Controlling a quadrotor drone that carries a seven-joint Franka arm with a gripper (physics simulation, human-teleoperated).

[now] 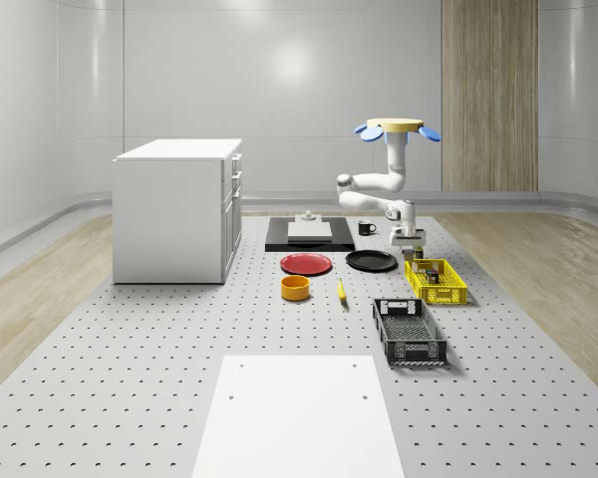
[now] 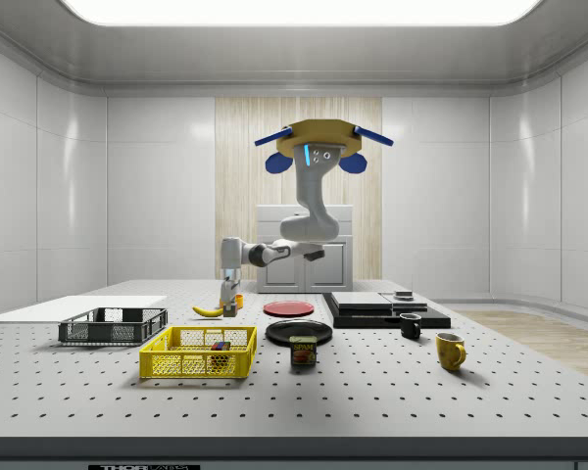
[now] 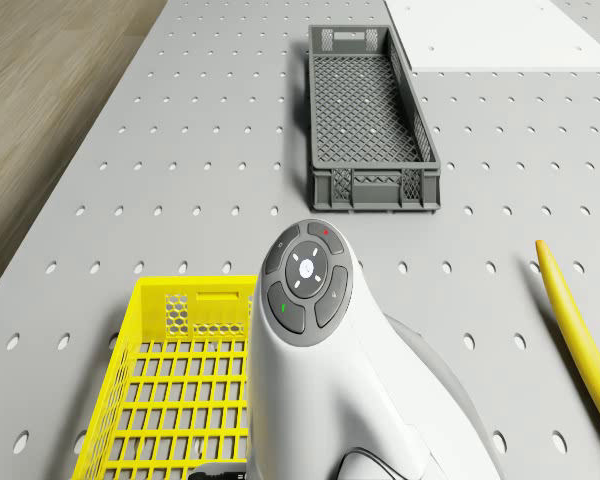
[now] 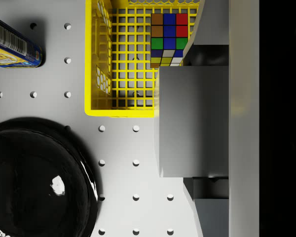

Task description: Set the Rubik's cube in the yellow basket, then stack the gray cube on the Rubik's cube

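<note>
Landmark: yellow basket (image 1: pixel 436 281), standing on the perforated table (image 1: pixel 179 329). Rubik's cube (image 4: pixel 168 39): inside the yellow basket, resting on its mesh floor, coloured faces up. Gray cube (image 4: pixel 193 121): clamped between the gripper's fingers (image 4: pixel 212 27), carried above the table at the basket's end wall nearest the black plate; in the wrist view its edge overlaps the basket rim and sits just beside the Rubik's cube, though whether the two touch cannot be told. Gripper (image 1: pixel 412 246): closed on the gray cube, pointing down, above the far end of the yellow basket as the whole-scene view shows it. Drone (image 2: pixel 322 145): hovering high over the table, behind the yellow basket in the side view, arm (image 2: pixel 299 230) bent down and toward the basket. Black plate (image 4: pixel 37 180): on the table just beside the basket's end. Can (image 4: pixel 12 47): upright in the side view, near the basket's side. Dark gray crate (image 3: pixel 368 120): on the table beyond the basket's other end, apart from it. Banana (image 3: pixel 580 335): on the table, well to one side of the basket. Red plate (image 1: pixel 306 264) and orange bowl (image 1: pixel 296 288): farther from the basket than the black plate.
</note>
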